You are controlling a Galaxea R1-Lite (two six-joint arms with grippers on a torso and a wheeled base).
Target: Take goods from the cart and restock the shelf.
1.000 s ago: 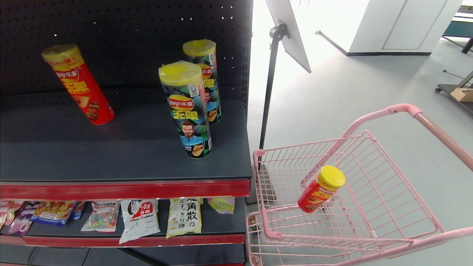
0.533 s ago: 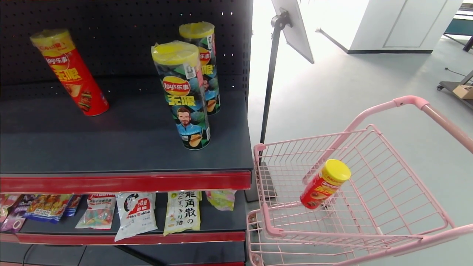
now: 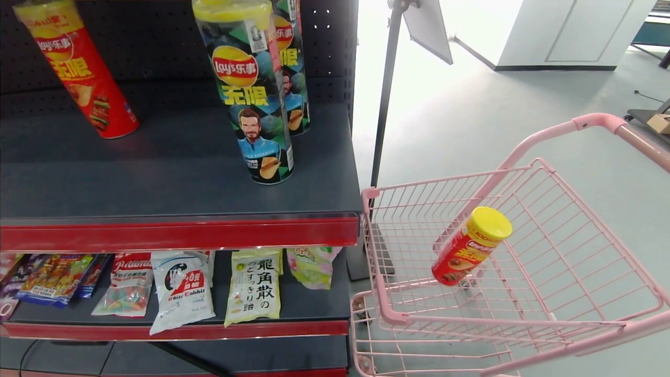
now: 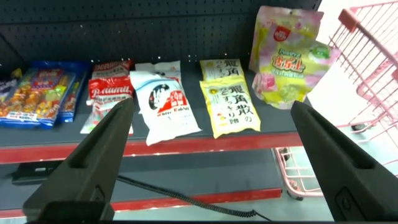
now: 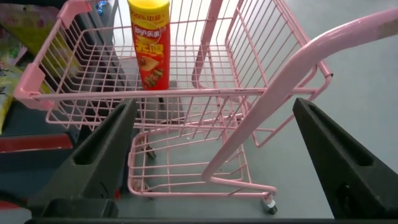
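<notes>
Right gripper [image 5: 212, 104] — fingers spread wide, nothing held — hangs outside the pink cart [image 5: 273, 99], and 1 red chip can [image 5: 149, 43] stands inside it, straight ahead beyond the wire wall, long axis roughly upright. Left gripper [image 4: 212, 104], likewise spread and empty, faces the lower shelf [image 4: 186, 146]; the right arm looks nearer to the can.

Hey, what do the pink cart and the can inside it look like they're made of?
Cart: likely metal wire and tubing under a glossy pink coating, judging by the thin welded grid and the highlights on the handle. Can: probably a cardboard tube with a glossy printed wrap. Its yellow lid looks like smooth plastic.
</notes>
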